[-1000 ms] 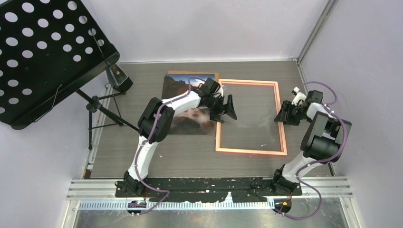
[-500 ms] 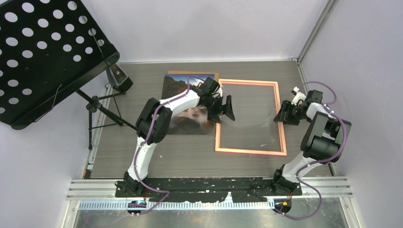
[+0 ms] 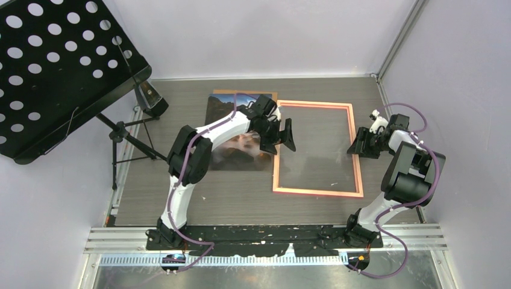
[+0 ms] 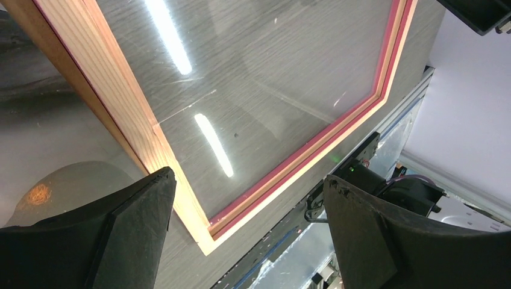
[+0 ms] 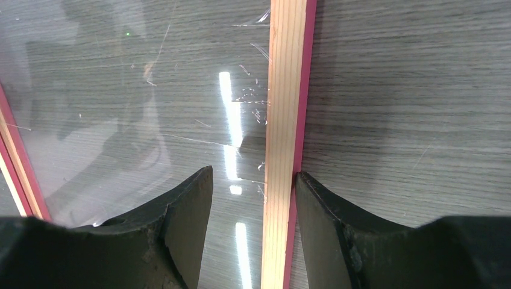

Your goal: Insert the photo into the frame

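Seen from above, a grey wood-grain worktop fills the middle of the picture. A black perforated metal music stand stands at the upper left.

The thin rectangular pink-orange picture frame lies flat, right of centre. Its clear glazing pane is in place and the worktop shows through, so nothing has been loaded into it. Just to its left lies the glossy rectangular sunset photo, picture side up. It rests on a plain brown backing board, of which only a strip shows past the photo's upper edge. The photo's right edge lies close along the frame's left rail; whether they touch cannot be told.

The left hand hovers over that left rail, spread almost to its widest and holding nothing. Its wrist camera shows both black fingers clear of the wooden rail, with the photo's shiny surface at the left. It looks placed to reach either the photo or the frame.

The right hand sits at the frame's right rail, about half spread. Its wrist camera shows one finger over the glass and the other against the rail's outer pink edge. It straddles the rail rather than pinching it, probably to stop the frame sliding.

The photo is not yet in the frame.
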`<move>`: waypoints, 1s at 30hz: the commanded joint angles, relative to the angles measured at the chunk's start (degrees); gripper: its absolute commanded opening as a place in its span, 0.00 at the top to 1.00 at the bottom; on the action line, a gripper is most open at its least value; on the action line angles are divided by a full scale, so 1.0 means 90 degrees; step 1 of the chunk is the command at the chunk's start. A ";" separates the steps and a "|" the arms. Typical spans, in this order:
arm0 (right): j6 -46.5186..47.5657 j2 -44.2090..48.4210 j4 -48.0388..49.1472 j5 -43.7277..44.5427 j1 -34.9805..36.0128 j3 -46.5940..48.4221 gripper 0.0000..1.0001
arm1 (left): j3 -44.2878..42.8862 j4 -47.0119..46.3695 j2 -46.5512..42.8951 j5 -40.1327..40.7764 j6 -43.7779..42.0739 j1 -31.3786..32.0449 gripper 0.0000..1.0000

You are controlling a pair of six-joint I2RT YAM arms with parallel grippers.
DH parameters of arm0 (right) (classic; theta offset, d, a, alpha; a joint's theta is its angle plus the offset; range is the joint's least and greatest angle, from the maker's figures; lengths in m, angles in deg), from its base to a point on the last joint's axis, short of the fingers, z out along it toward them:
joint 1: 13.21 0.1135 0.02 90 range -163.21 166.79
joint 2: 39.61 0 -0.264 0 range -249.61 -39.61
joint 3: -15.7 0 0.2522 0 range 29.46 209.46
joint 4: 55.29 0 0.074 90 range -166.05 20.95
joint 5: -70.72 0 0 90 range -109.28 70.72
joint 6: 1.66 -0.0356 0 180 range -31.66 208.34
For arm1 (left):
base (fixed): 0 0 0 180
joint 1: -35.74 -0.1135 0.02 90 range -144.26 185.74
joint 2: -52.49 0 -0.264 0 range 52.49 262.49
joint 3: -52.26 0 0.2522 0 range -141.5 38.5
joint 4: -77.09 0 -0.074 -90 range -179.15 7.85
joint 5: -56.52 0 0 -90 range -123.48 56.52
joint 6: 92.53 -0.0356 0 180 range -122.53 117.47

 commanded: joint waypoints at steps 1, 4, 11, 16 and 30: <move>0.0013 0.0297 0.0011 -0.0158 0.0038 -0.0071 0.41 | -0.0006 0.0173 -0.0449 0.0084 -0.0200 0.0027 0.09; 0.0022 0.0311 0.0017 -0.0149 0.0039 -0.0076 0.41 | 0.0058 0.0166 -0.0524 0.0114 -0.0225 0.0027 0.09; 0.0022 0.0398 0.0010 -0.0193 0.0038 -0.0067 0.40 | 0.0177 0.0140 -0.0746 0.0259 -0.0373 0.0027 0.09; 0.0023 0.0596 0.0050 -0.0183 0.0038 -0.0050 0.36 | 0.0487 -0.0037 -0.1127 0.0360 -0.0697 0.0027 0.09; 0.0089 0.0713 0.0256 0.0876 0.0135 0.0169 0.39 | 0.1684 -0.0353 -0.2693 0.0775 -0.2099 -0.0098 0.09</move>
